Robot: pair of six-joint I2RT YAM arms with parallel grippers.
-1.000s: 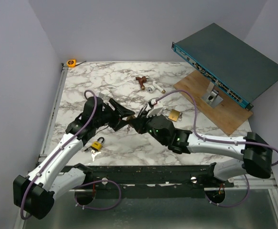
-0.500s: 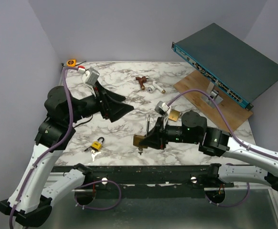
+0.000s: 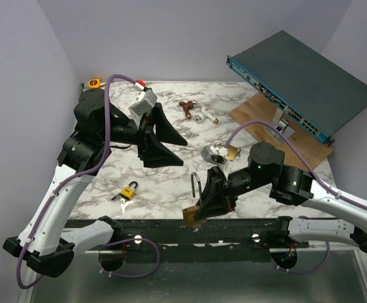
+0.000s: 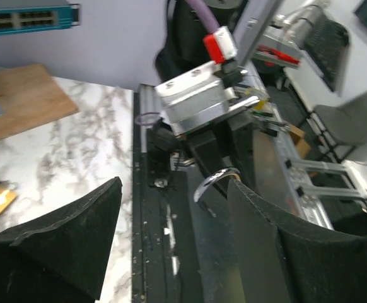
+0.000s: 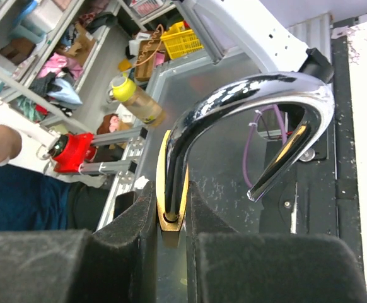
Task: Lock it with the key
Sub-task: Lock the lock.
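Left gripper [image 3: 184,154]: jaws spread wide, nothing between them, raised over the table [image 3: 171,183].
Right gripper [image 3: 206,203]: clamped on a brass padlock [image 3: 193,214] by its body (shackle [image 5: 253,104] open).
Key [image 3: 123,201]: flat on the marble just beside the small yellow-and-black padlock [image 3: 130,190], well apart from both grippers, nearer the left one.

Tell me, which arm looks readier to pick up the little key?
Left. The left end effector is open and empty, and the key lies on that side; the right end effector is shut on a brass padlock.
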